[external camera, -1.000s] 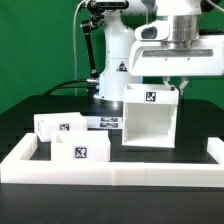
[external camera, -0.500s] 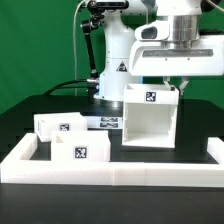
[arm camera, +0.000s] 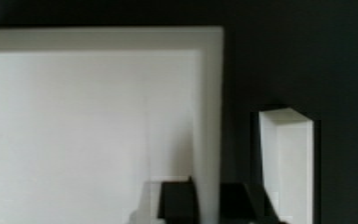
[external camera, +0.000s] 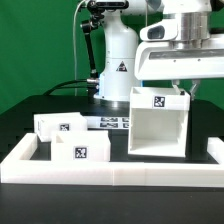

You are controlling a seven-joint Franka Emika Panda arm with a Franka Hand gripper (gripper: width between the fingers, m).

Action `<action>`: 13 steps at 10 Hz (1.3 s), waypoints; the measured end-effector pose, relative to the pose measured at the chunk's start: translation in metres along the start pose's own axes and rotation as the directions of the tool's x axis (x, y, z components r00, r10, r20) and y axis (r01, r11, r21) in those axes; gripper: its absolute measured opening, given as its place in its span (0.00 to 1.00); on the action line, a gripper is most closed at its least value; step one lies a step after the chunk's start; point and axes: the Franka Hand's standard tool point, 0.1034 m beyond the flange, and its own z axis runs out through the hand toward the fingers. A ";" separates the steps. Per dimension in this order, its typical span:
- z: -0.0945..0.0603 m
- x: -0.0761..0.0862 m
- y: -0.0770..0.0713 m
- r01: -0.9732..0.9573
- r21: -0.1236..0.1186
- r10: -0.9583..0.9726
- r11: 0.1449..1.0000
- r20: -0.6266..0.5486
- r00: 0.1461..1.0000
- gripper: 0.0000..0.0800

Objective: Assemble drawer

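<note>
- Drawer case (external camera: 158,128): matte white, cube-like, open face turned toward the exterior camera. Standing upright on the black table (external camera: 200,140), toward the exterior view's right, inside the low rim.
- Case tag (external camera: 158,100): one black-and-white square, on the front lip of the top panel.
- Rear tray (external camera: 60,126): small, white, rectangular. Set toward the exterior view's left, well apart from the Drawer case, with a square tag on the side facing the camera.
- Front tray (external camera: 82,150): same make, tagged likewise. Placed just beside the rear tray and nearer the front rim; contact between the two not determinable.
- End effector (external camera: 178,87): hanging below the white arm (external camera: 185,45), lowered to the top rear of the Drawer case on the exterior view's right side.
- End effector, wrist view (arm camera: 206,203): two dark fingertips (arm camera: 172,203) on either side of the edge of a white case panel (arm camera: 87,120), closed onto that panel.
- Narrow white bar (arm camera: 282,165): the rim's right side, seen in both views, beside the gripped panel across a dark gap.
- Marker board (external camera: 112,122): thin, white, several tags. Lying flat on the table between the trays and the Drawer case, farther from the camera than the trays.
- Rim (external camera: 110,172): low, white, bordering the table along the front and both sides.
- Backdrop (external camera: 40,50): plain green, behind the arm.
</note>
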 end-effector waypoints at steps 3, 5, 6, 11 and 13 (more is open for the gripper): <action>-0.001 0.044 -0.010 -0.007 0.023 0.008 1.000 -0.041 0.999 0.05; -0.002 0.065 -0.013 -0.009 0.032 0.011 0.999 -0.061 0.998 0.05; -0.002 0.078 -0.015 -0.010 0.038 0.013 0.999 -0.076 0.997 0.05; -0.005 0.089 -0.019 -0.021 0.046 0.025 0.999 -0.090 0.996 0.05; -0.006 0.090 -0.021 -0.148 0.061 0.153 0.987 -0.088 0.984 0.05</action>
